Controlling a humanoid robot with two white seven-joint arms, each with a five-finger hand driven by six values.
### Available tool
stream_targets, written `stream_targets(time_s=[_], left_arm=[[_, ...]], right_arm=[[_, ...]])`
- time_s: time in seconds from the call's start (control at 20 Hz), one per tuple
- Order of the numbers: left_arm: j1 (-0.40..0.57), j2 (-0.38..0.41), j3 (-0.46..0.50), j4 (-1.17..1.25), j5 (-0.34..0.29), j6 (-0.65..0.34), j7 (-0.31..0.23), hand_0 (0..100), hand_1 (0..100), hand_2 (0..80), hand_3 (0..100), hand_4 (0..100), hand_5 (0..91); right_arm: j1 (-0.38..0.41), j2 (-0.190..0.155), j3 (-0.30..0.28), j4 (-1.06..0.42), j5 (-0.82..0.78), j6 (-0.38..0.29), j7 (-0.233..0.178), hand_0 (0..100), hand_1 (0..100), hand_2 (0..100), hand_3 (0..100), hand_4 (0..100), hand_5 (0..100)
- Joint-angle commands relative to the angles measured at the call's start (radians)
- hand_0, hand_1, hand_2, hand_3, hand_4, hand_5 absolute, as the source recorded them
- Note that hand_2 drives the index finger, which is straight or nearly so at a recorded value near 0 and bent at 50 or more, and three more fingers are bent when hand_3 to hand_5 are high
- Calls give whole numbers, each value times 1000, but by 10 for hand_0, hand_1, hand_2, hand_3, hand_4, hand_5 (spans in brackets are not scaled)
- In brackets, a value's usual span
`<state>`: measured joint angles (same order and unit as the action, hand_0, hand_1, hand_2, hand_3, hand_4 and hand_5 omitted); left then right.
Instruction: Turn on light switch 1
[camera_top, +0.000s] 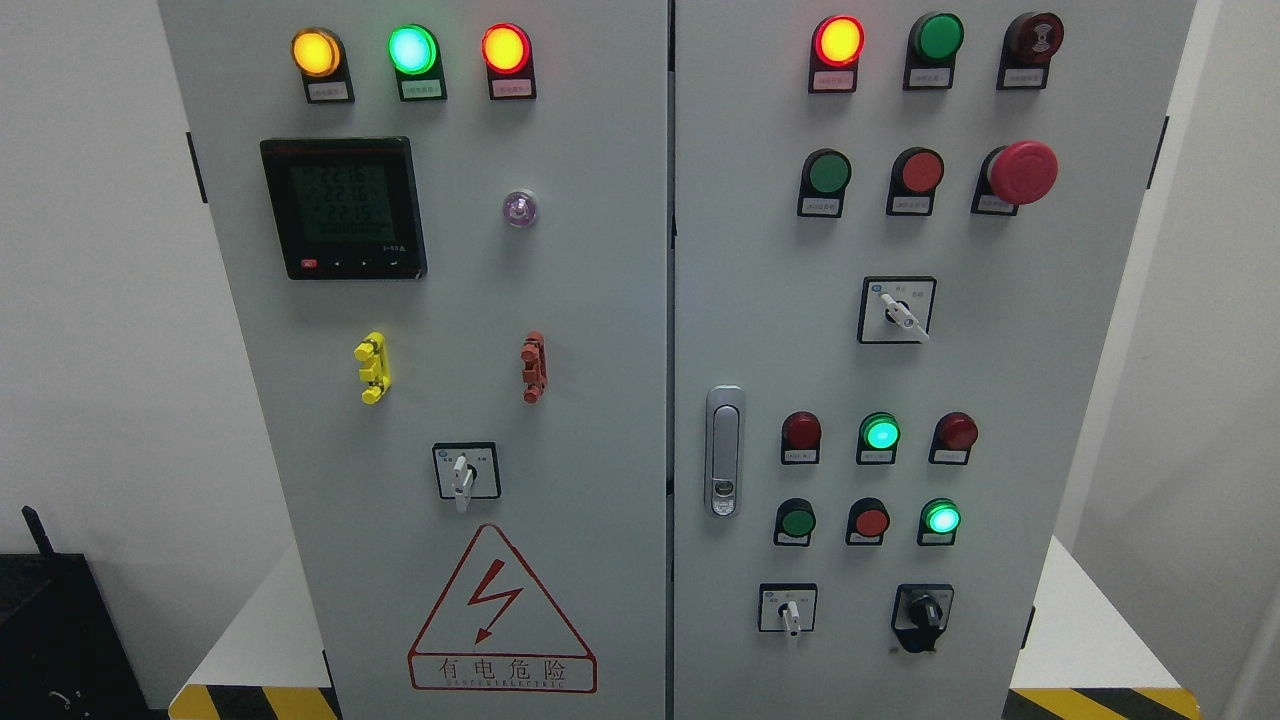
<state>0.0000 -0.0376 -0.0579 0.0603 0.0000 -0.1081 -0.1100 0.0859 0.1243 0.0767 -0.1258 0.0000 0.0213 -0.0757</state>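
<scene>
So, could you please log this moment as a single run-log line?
cabinet doors shut | left door lamps lit | robot hands out of view | no switch touched yet

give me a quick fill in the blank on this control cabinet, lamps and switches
1. The top row of the left door holds three lit lamps: yellow, ____ and red.
2. The red mushroom button sits on the ____ door.
3. The warning triangle is printed below a white-handled rotary switch on the ____ door.
4. The number of robot hands in view is ____.

Missing words: green; right; left; zero
</scene>
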Motion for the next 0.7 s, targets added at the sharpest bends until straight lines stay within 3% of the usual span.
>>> stream_targets(time_s=[0.0,0.65], left_arm=[[-25,1,0,-11,17,1,0,259,0,0,0,0,0],[-5,10,6,-120,14,4,0,259,0,0,0,0,0]], right_arm=[[0,0,0,0,-25,0,1,0,0,0,0,0,0],[0,0,0,0,-25,0,1,0,0,0,0,0,0]])
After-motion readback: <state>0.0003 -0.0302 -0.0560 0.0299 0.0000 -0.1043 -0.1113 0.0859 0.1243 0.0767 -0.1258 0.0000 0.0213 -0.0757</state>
